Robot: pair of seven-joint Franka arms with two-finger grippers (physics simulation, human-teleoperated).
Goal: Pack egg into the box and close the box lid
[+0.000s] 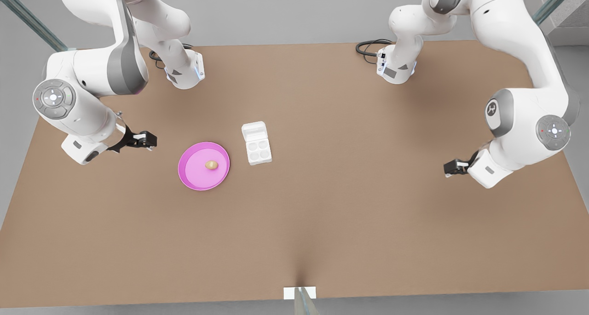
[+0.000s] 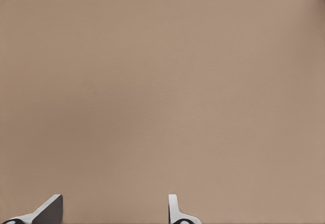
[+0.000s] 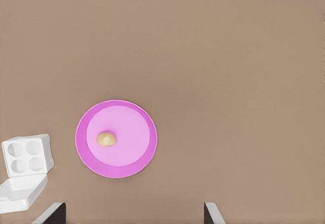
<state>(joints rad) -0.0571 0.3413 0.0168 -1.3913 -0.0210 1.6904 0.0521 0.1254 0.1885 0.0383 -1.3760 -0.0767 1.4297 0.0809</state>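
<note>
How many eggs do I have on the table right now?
1. The egg lies on the pink plate, beside the open box, whose four cups are all empty. Nothing in view could hide another.

Left tool: just the fingertips in frame, rest cut off at pic edge. Same w/ right tool. Box lid clipped at edge of right wrist view. Front view: left arm & right arm both cut off up top.
</note>
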